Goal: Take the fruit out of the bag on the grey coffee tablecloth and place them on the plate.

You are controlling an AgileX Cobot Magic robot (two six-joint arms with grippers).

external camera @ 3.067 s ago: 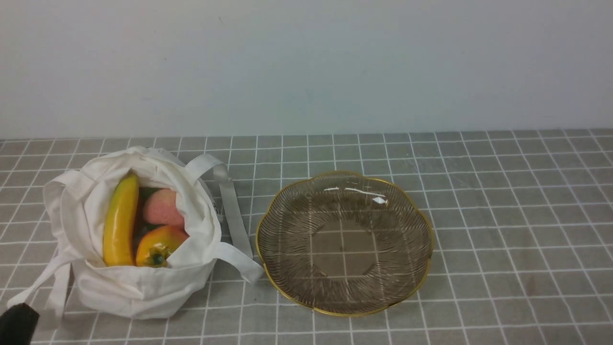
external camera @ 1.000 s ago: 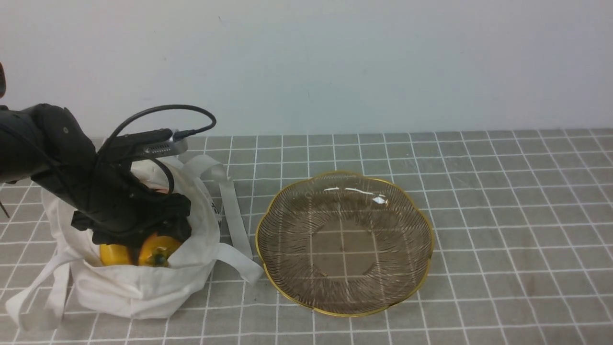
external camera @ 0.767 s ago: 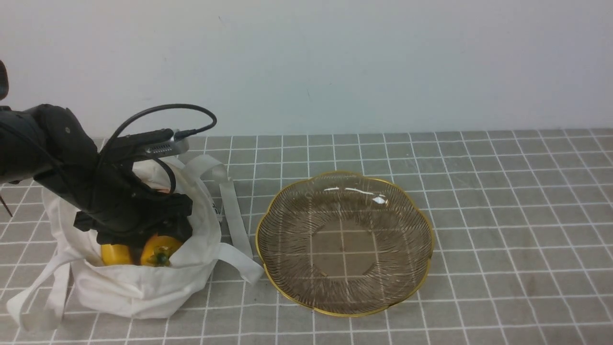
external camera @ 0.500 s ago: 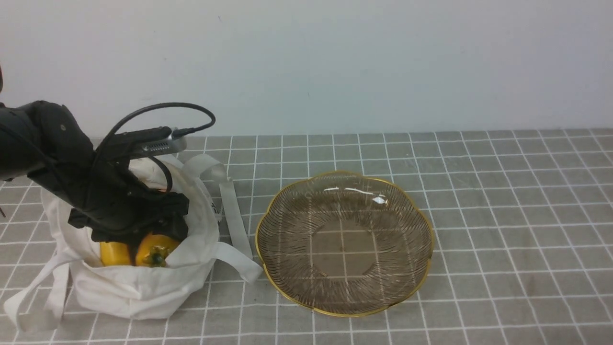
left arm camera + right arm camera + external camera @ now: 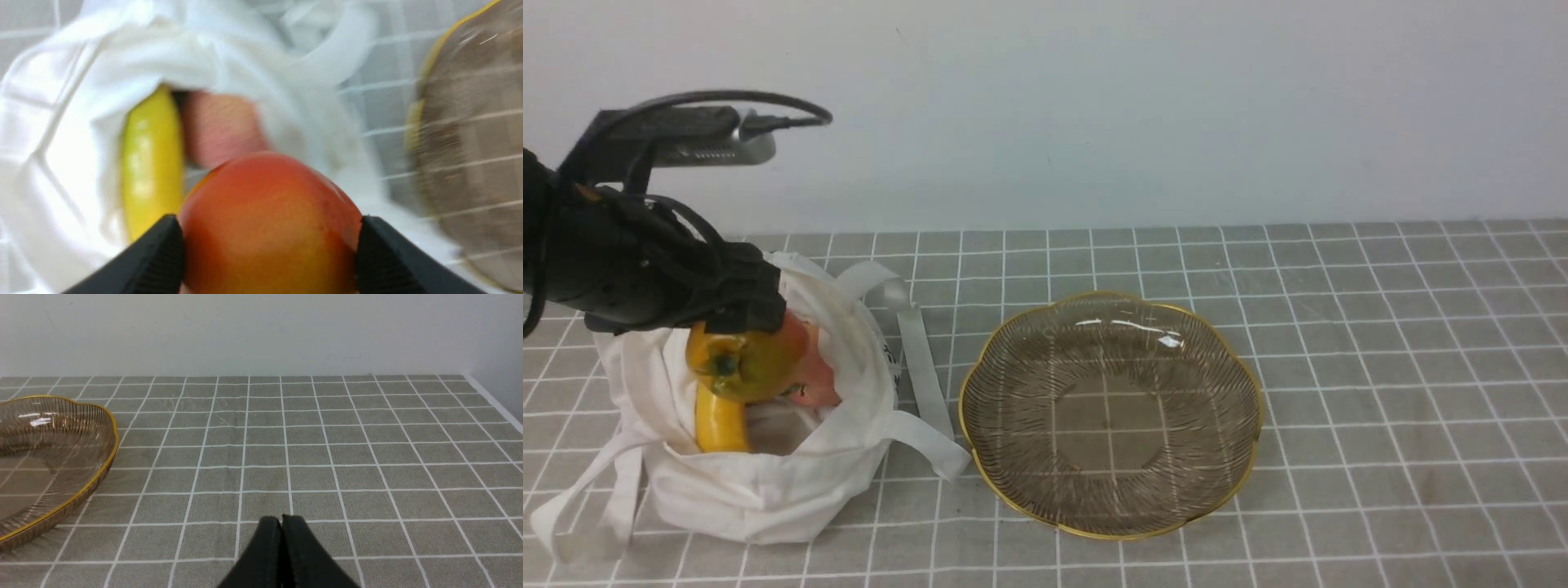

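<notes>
Half a second ago the left hand point(image 5: 269, 245) was sunk in the mouth of the white cloth bag point(image 5: 760, 498), pressed down on the persimmon point(image 5: 742, 365) that lay low at the near side beside the banana point(image 5: 719, 420). Now the arm has risen and the persimmon has come up with it. It hangs above the bag's opening, clear of the cloth, with its green calyx turned toward the front camera. With the arm out of the way the pink peach point(image 5: 815, 380) shows again, just behind and to the right of the lifted fruit. The banana has stayed in the bag along its left side, and the spot where the persimmon lay is bare cloth. The bag, its strap handle point(image 5: 919, 343) and the brown glass plate point(image 5: 1013, 384) have not shifted on the grey checked tablecloth point(image 5: 1380, 327) that covers the counter.

In the left wrist view the hand's two black fingers point(image 5: 163, 253) are spread fairly wide and press the persimmon from opposite sides, the fruit filling the gap between them. That view is blurred.

The right hand point(image 5: 281, 522) hovers over bare tablecloth to the right of the plate, its fingertips pressed together and gripping nothing.
</notes>
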